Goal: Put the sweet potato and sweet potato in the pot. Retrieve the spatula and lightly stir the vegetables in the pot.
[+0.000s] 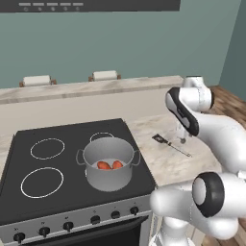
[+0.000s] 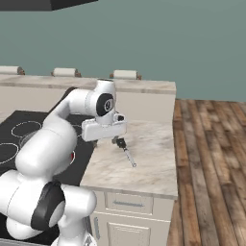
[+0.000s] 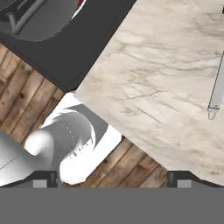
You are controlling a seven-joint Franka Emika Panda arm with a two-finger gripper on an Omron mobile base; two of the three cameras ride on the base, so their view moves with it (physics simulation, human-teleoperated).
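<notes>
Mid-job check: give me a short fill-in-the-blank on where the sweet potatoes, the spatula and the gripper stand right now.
1. Both sweet potatoes lie inside the ____.
2. The spatula lies flat on the marble ____, right of the stove.
3. The gripper hangs off to the side of the spatula with its jaws ____.
4. The pot stands on the ____.

Missing words: pot; counter; open; stove
</notes>
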